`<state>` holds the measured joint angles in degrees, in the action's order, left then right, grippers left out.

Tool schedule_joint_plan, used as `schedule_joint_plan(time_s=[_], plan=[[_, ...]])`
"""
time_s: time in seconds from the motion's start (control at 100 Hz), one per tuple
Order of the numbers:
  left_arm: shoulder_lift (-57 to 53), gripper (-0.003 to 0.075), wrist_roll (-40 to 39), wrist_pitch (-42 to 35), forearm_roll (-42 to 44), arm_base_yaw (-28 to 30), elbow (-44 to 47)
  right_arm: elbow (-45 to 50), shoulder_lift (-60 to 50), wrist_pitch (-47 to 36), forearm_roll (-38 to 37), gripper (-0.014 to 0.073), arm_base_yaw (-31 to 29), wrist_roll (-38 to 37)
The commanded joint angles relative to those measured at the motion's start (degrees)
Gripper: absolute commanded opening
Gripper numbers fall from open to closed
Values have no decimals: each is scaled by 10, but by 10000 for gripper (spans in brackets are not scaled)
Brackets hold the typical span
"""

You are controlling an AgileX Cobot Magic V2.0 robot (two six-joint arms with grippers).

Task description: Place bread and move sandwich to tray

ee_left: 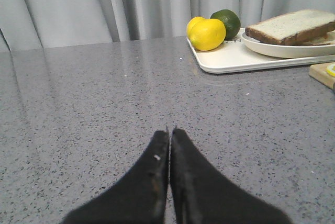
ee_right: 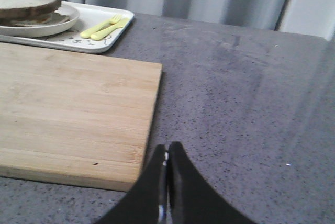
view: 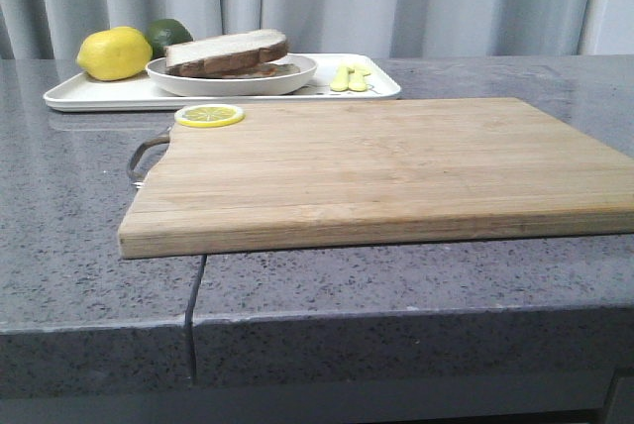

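Note:
The sandwich (view: 227,53) lies on a round white plate (view: 232,78), its top a thick pale bread slice with brown crust. The plate stands on the white tray (view: 99,97) at the back left. The sandwich also shows in the left wrist view (ee_left: 291,26) and the right wrist view (ee_right: 29,5), with the tray (ee_left: 230,62) (ee_right: 99,43) under it. My left gripper (ee_left: 170,130) is shut and empty over bare counter, well short of the tray. My right gripper (ee_right: 167,145) is shut and empty beside the cutting board's near right corner. Neither gripper shows in the front view.
A wooden cutting board (view: 376,166) with a metal handle lies mid-counter, a lemon slice (view: 209,115) on its far left corner. On the tray are a lemon (view: 114,53), a lime (view: 168,36) and a yellow fork and knife (view: 351,78). Grey curtains hang behind.

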<state>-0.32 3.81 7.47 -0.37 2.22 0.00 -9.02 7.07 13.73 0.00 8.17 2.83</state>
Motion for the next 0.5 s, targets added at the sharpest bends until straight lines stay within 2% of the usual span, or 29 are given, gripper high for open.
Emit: schedule_joint_plan(time_s=[0.0, 0.28, 0.49], plan=[[-17, -20, -1, -43, -6, 1, 8, 3, -20, -51, -25, -70, -9, -11], [-17, -20, -1, -43, -6, 1, 8, 104, -84, -133, -23, -70, -9, -11], [-17, -20, -1, -43, -6, 1, 8, 107, -88, -122, -23, -70, -15, -11]])
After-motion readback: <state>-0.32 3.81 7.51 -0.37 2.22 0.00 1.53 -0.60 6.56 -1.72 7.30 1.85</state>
